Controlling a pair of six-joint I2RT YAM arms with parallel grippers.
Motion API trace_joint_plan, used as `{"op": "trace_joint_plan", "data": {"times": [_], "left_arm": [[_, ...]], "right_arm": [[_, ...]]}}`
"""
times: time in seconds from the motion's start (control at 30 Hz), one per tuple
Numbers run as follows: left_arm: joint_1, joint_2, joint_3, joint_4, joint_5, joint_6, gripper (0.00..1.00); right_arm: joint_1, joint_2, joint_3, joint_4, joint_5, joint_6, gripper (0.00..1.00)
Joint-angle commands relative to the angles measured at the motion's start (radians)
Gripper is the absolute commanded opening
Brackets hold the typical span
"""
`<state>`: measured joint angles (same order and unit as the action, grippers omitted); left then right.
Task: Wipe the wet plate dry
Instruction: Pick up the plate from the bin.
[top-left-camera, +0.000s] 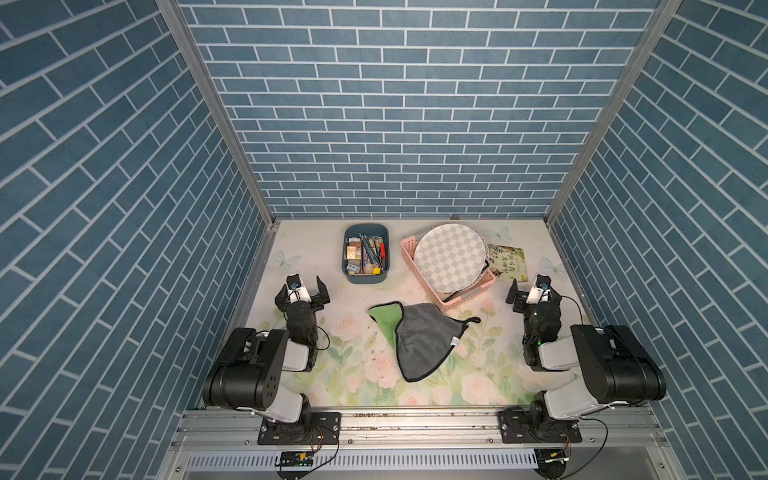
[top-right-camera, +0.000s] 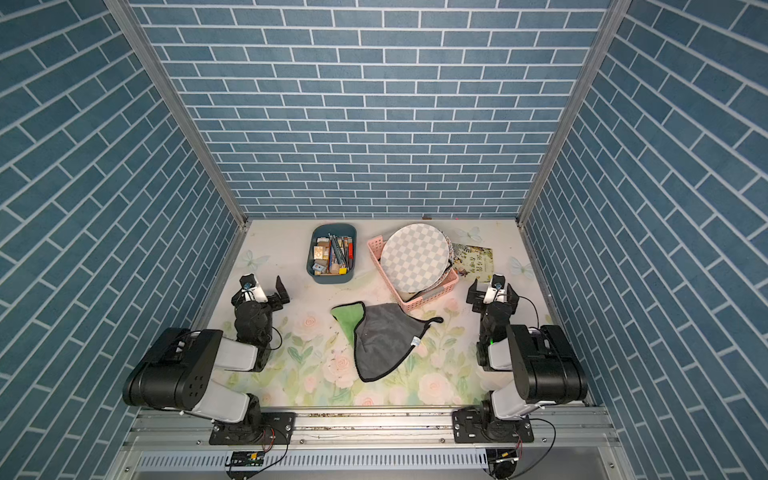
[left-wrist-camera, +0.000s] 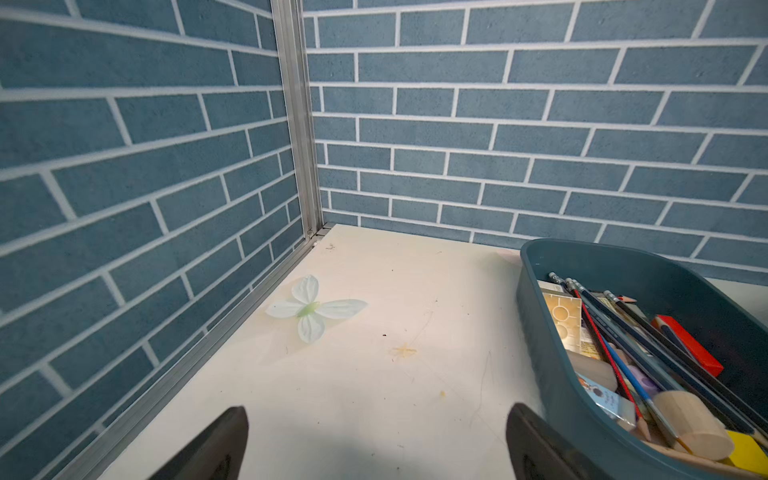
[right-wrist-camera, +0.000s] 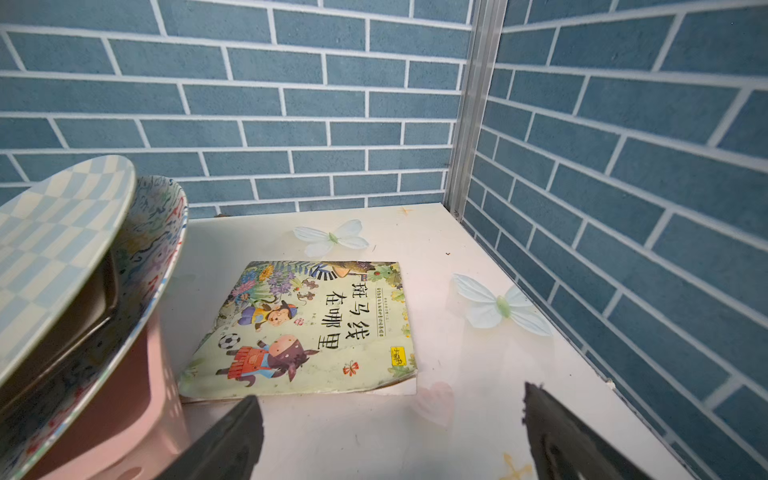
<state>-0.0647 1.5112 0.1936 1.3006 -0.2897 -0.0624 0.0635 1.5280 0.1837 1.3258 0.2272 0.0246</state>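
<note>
Top views, plate (top-left-camera: 449, 258): checked blue and white; it leans tilted in the pink basket (top-left-camera: 467, 300) on other dishes, at about 1 o'clock from the table's middle (12 o'clock = back wall); probably stood there like a rack to drain; no wetness can be made out
Right wrist view, plate's neighbours: a patterned dish (right-wrist-camera: 162, 232) sits just behind the plate (right-wrist-camera: 54, 232), and something dark lies under it; so lifting the plate likely means sliding it off a stack
Cloth (top-left-camera: 424, 340): grey with a green underside folded up at one corner; flat on the table (top-left-camera: 307, 249) near its middle, just at 7 o'clock of the basket; it lies between the two arms, so either could reach it
Left gripper (top-left-camera: 302, 291): at 9 o'clock of the cloth, well apart from it; jaws spread wide with nothing between them, table and the blue bin in its wrist view (left-wrist-camera: 374, 449)
Right gripper (top-left-camera: 534, 291): at 3 o'clock of the cloth, near the basket's side; jaws wide apart and empty (right-wrist-camera: 395, 440); it looks best placed for the plate
Step in hand: nothing is grasped; wiping is not yet begun
Bystanders: blue bin (top-left-camera: 365, 228) of pencils at 11 o'clock; picture book (top-left-camera: 509, 257) at 2 o'clock, just beyond the basket; neither is needed
</note>
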Motion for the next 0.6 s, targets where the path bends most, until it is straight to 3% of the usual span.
{"op": "trace_joint_plan", "data": {"times": [0.0,0.33,0.43,0.5,0.57], "left_arm": [[0.006,-0.002,-0.005,0.019,0.007,0.007,1.0],[0.005,-0.001,-0.005,0.017,0.007,0.004,1.0],[0.005,-0.043,0.004,-0.039,0.011,0.013,1.0],[-0.006,-0.206,0.101,-0.376,0.014,-0.008,1.0],[-0.009,-0.342,0.236,-0.672,0.018,-0.216,1.0]], "right_arm": [[0.003,0.001,0.001,0.024,-0.003,-0.02,1.0],[0.002,-0.005,-0.005,0.034,-0.01,-0.022,1.0],[0.018,-0.216,0.052,-0.252,-0.026,-0.037,0.99],[0.019,-0.373,0.197,-0.6,0.028,0.148,0.92],[0.019,-0.439,0.362,-0.919,-0.043,0.352,0.88]]}}
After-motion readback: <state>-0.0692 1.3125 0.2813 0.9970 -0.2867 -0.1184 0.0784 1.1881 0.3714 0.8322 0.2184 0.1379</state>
